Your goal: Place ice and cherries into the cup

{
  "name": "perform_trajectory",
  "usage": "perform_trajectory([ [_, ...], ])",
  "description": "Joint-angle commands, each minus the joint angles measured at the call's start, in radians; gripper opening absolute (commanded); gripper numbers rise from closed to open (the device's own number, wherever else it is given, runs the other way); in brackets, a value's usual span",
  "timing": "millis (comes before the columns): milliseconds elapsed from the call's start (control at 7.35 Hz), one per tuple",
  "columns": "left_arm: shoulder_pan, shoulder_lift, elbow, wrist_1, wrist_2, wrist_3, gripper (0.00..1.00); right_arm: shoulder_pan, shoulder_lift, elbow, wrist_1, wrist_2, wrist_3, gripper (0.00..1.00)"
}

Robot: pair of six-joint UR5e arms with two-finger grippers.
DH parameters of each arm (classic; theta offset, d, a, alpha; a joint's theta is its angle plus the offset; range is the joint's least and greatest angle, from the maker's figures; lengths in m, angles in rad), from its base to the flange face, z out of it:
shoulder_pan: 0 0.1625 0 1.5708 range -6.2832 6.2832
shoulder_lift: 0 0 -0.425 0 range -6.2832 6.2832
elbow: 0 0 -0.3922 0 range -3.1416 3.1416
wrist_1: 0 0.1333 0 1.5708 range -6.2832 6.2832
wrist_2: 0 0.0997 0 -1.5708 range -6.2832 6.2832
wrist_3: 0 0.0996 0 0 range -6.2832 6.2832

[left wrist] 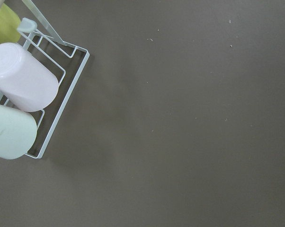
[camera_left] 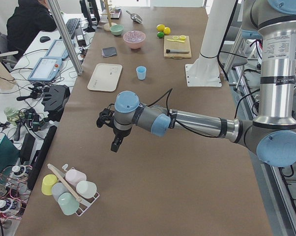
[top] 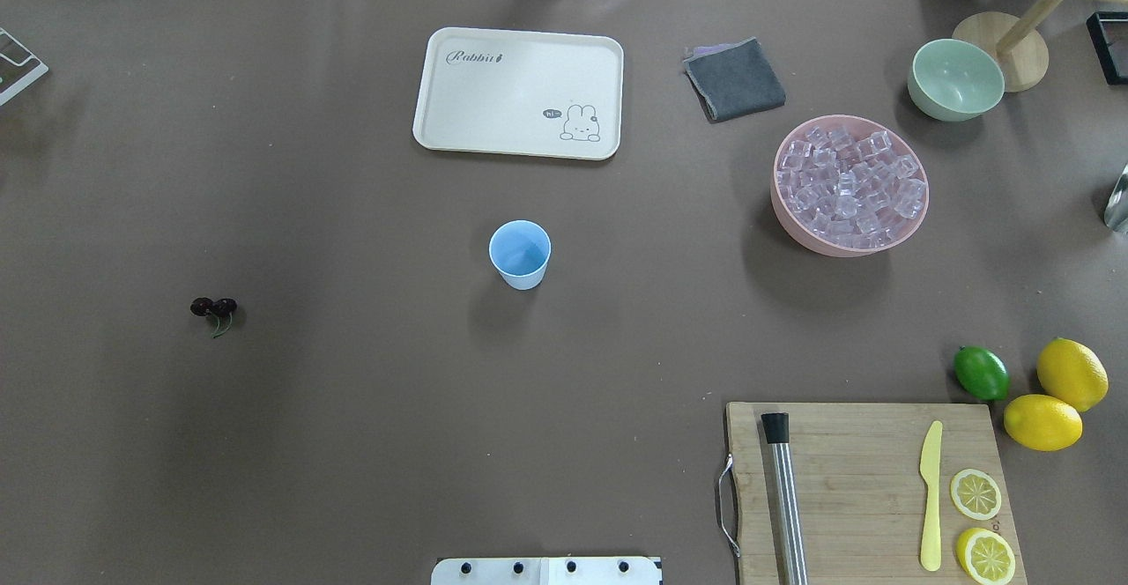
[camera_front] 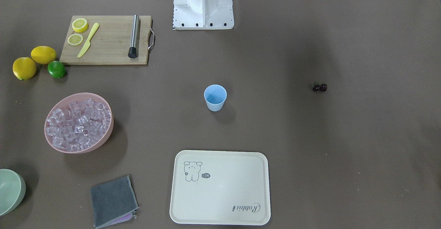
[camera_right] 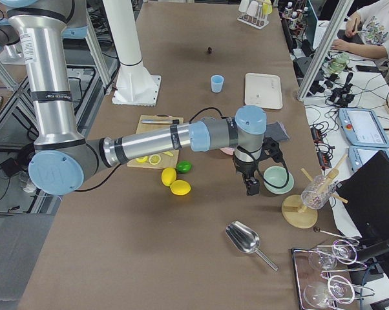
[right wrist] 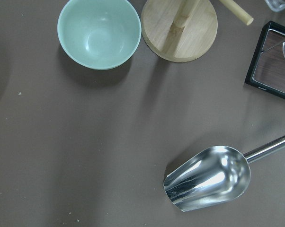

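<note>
I can't tell if the right end effector (camera_right: 251, 186) is spread; it should grip the scoop (right wrist: 208, 177) near it squarely by the handle (right wrist: 269, 147).

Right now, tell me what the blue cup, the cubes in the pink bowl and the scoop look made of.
The cup is opaque light blue with a dull, even sheen, so probably plastic. The cubes are clear and glassy with bright glints, perhaps tinted by the pink bowl. I cannot tell whether they are real ice or acrylic. The scoop is mirror-bright and reflective, so polished metal, likely steel.
</note>
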Motion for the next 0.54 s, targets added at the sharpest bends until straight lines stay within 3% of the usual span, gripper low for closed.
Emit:
perform_trajectory([
  [0,-0.001,0.021,-0.011,-0.008,-0.001,0.0,0.98,0.001,-0.006,0.004,0.001,0.0,0.014,0.99],
  [408,0.001,0.014,0.0,-0.009,-0.001,0.0,0.98,-0.052,0.06,0.054,-0.001,0.016,0.189,0.98],
])
